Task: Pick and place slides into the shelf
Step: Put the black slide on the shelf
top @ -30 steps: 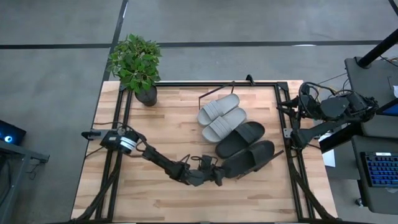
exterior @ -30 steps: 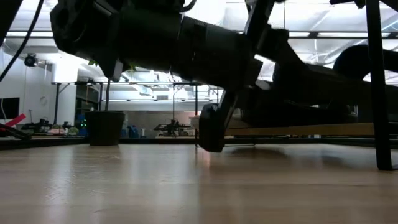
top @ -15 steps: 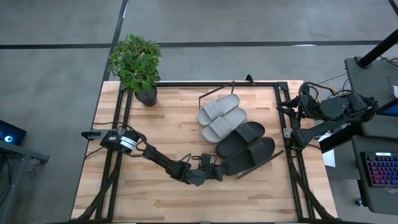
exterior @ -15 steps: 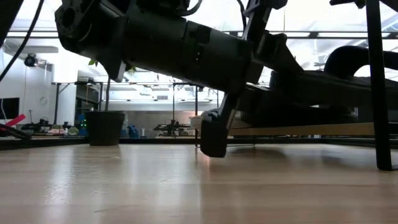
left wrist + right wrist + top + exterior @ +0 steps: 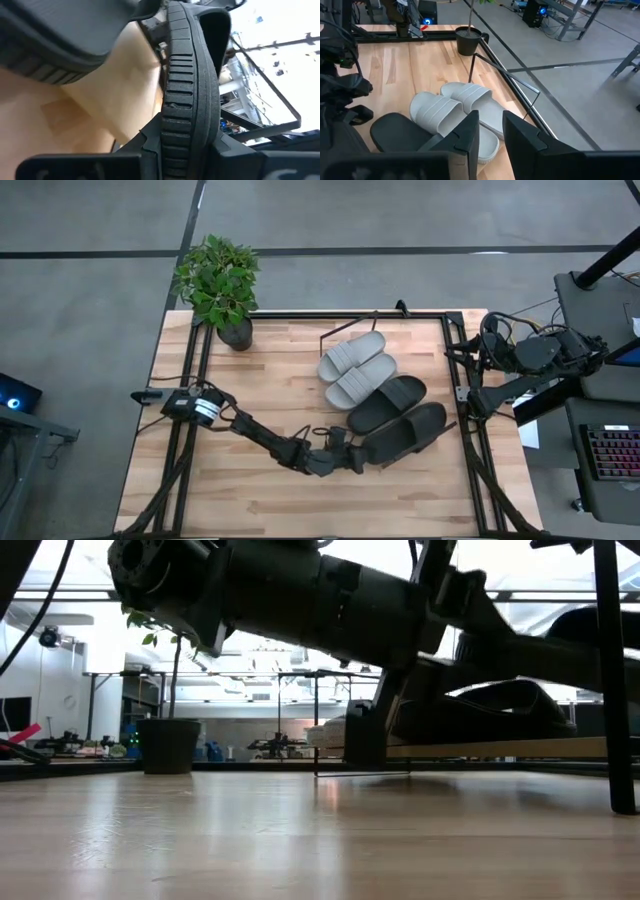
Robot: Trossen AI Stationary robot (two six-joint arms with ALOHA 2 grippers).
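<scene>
On the desk [image 5: 250, 380], the shelf [image 5: 400, 330] at about one o'clock already carries the grey pair [image 5: 354, 368] and one black slide [image 5: 386, 403]. The last black slide [image 5: 408, 433] lies alongside, its heel clamped in the nearly closed left hand [image 5: 356, 460] at five o'clock; judged nearly done, only release remains. The right hand [image 5: 490, 132], partly open and empty, waits off the three o'clock edge.

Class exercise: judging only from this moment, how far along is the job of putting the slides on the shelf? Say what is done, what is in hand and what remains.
Done: the two grey slides and one black slide lie side by side on the shelf. In hand: the left gripper is shut on the edge of the last black slide, at the row's near end. Left: setting it down and letting go. The right gripper waits at the table's right edge.
</scene>
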